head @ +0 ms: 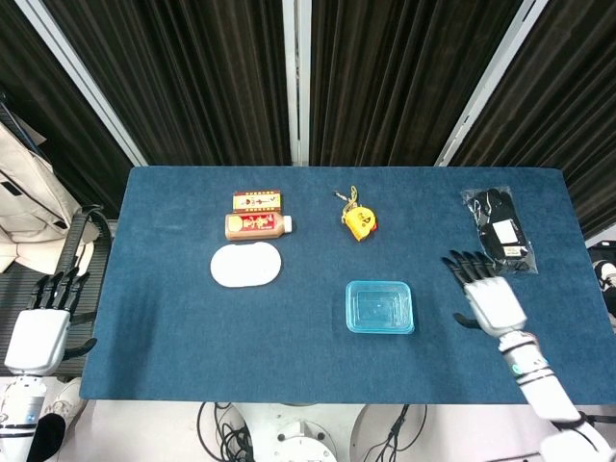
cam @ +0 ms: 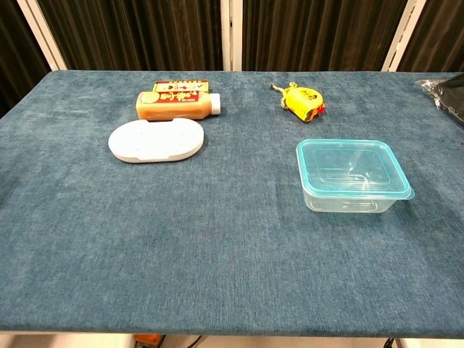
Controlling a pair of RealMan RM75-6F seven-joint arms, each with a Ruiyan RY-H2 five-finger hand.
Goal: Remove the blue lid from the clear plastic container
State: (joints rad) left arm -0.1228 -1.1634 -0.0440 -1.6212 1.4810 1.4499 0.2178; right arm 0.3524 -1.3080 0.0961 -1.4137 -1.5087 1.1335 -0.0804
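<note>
The clear plastic container stands right of the table's middle with its blue lid seated on top. In the head view my right hand hovers over the table just right of the container, fingers spread and holding nothing, a short gap away from it. Off the table's left edge, low down, my left hand also has its fingers apart and empty. Neither hand shows in the chest view.
A white oval dish lies left of centre, with an orange bottle and a red box behind it. A yellow tape measure sits at the back middle. A black bagged item lies far right.
</note>
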